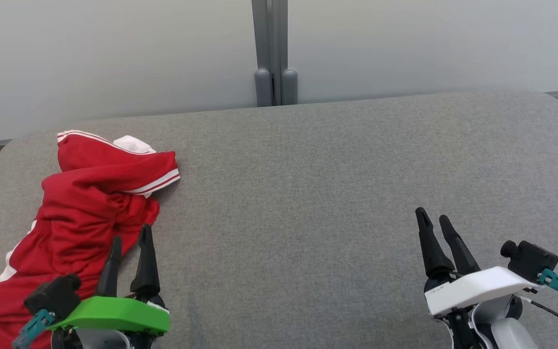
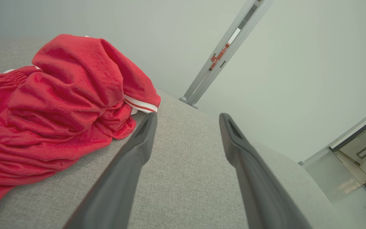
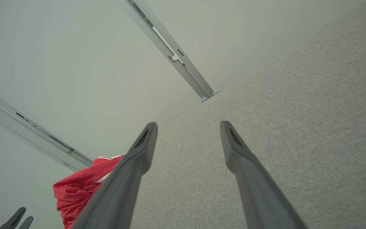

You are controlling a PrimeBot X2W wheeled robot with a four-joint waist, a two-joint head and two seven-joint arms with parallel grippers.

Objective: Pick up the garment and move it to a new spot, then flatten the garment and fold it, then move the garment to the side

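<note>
1. Garment (image 1: 78, 218): a red piece with white stripes along its hems and down one side, lying crumpled in a heap on the grey fabric-covered surface (image 1: 308, 194), at the robot's left end of it and close to that end's rounded edge.
2. In the left wrist view the garment (image 2: 59, 105) is bunched in thick folds, with one striped hem turned out toward the middle of the surface.
3. Left gripper (image 1: 131, 233) (the one with the green cover) has its two dark fingers spread, with nothing between them. In the head view its fingertips lie over the garment's near right edge.
4. In its own wrist view the left gripper (image 2: 188, 116) points along bare grey cloth, and the red heap sits just beside the finger on that view's left. Whether that finger touches the fabric I cannot tell.
5. Right gripper (image 1: 432, 214) (white cover) hangs over the robot's right part of the surface, well apart from the garment.
6. In the right wrist view the right gripper (image 3: 188, 124) is parted and holds nothing, with plain grey cloth between the fingers. The garment (image 3: 75, 190) shows far off at that view's lower left.
7. Behind the surface stand pale wall panels, joined by a grey post (image 1: 274, 53).
</note>
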